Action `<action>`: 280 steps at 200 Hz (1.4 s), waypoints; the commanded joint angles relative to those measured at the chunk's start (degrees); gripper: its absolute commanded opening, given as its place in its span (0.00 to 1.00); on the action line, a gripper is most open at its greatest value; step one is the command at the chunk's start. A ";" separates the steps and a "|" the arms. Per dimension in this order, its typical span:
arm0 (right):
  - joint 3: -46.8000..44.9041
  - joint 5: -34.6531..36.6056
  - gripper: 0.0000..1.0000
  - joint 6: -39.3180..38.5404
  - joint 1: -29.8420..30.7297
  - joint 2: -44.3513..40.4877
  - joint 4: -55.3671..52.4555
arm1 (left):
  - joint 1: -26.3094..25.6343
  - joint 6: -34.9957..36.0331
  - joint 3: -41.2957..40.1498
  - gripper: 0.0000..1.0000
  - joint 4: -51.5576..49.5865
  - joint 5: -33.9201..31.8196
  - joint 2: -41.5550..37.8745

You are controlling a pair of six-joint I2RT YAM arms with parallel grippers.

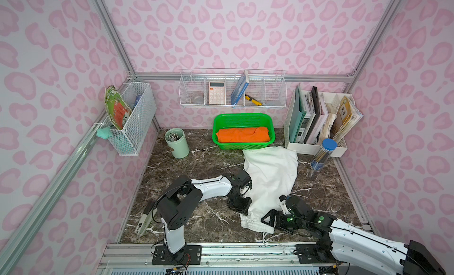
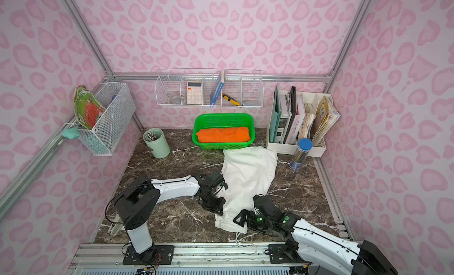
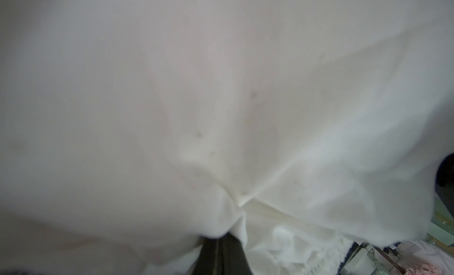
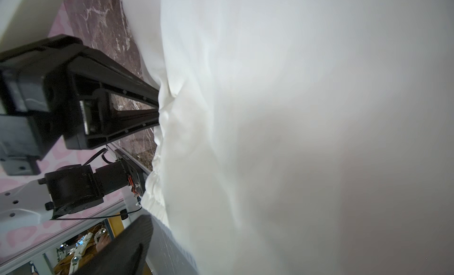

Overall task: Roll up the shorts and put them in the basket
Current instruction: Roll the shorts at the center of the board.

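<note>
My left pincer (image 1: 242,209) is clenched on the left edge of the shorts (image 1: 270,173), just beyond the waistband. The shorts lie right of centre on the surface (image 1: 196,163), legs far, waistband near. My right pincer (image 1: 270,221) stands released at the waistband's right end.

The claw (image 3: 222,240) pinches the bunched white shorts (image 3: 221,101).

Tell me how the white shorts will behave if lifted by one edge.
Probably floppy: the shorts lie in soft wrinkles and bunch where the left gripper pinches them. Likely light, being thin cloth. The drawstring would likely dangle and trail.
</note>
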 commanded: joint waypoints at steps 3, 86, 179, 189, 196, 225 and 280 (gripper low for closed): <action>-3.02 2.08 0.98 3.50 0.00 -0.24 -4.98 | 1.57 -0.98 0.11 0.00 -1.97 -3.67 0.93; -3.00 2.77 0.85 2.93 -1.14 8.18 4.46 | 2.65 -0.02 2.44 0.00 -3.77 -3.66 2.79; -1.61 2.76 0.62 -1.22 -8.33 7.61 9.13 | 2.92 0.81 2.25 0.00 -3.23 -2.26 3.22; -1.07 1.99 0.62 -1.73 -8.23 9.12 9.51 | 2.99 0.82 2.48 0.00 -3.32 -2.12 3.38; -0.81 1.41 0.63 -2.09 -8.23 9.96 9.99 | 3.00 0.83 2.52 0.00 -3.39 -2.00 3.40; -0.16 -0.18 0.66 -2.71 -7.75 13.49 11.83 | 3.00 0.49 2.77 0.00 -3.25 -1.83 3.67; -0.31 -0.23 0.46 -2.52 -7.53 14.25 15.06 | 3.09 0.57 2.83 0.00 -3.01 -1.29 3.58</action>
